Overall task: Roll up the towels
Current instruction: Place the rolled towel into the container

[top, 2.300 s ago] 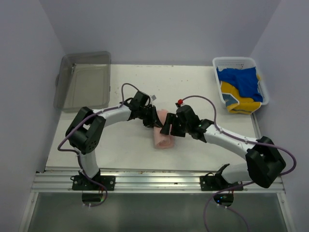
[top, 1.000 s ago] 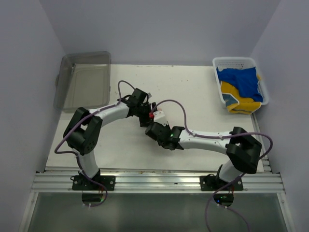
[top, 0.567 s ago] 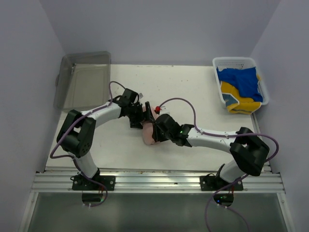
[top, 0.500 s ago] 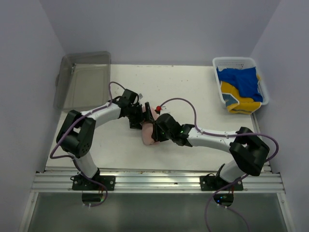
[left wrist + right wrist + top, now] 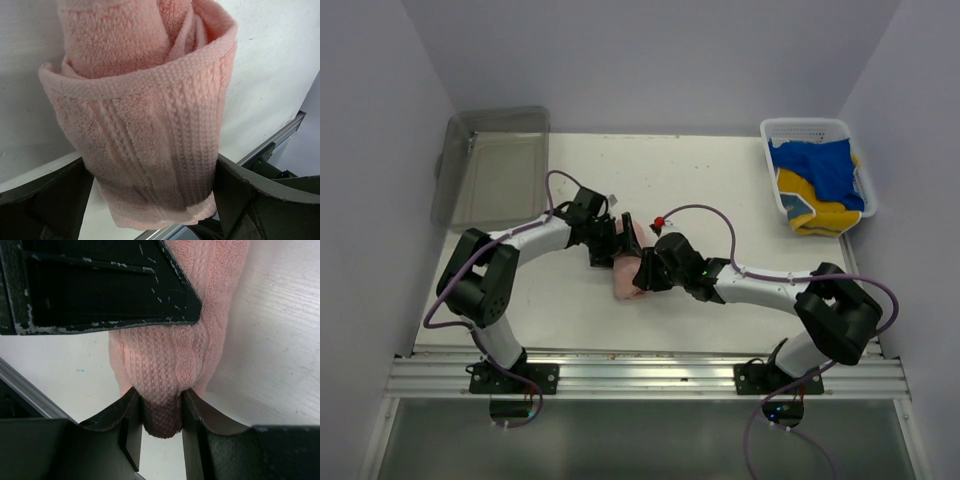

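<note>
A salmon pink towel (image 5: 624,281), rolled into a tube, lies mid-table between both arms. My left gripper (image 5: 608,251) is open, its wide jaws straddling the roll (image 5: 145,125) on either side. My right gripper (image 5: 642,272) comes from the right and is shut on the pink towel, pinching one ribbed end (image 5: 170,370) between its fingers (image 5: 127,425). The left gripper's black finger (image 5: 100,285) lies across the top of the right wrist view. A blue towel (image 5: 820,165) and a yellow towel (image 5: 817,212) lie crumpled in the white basket (image 5: 807,127).
A grey translucent tray (image 5: 495,165) stands at the back left. The white basket sits at the back right corner. The table's metal front rail (image 5: 640,375) runs beneath the arm bases. Walls close in on the left, right and back.
My left jaws have spread wider around the pink roll. The right wrist has drawn slightly to the left while keeping its pinch on the towel's end.
</note>
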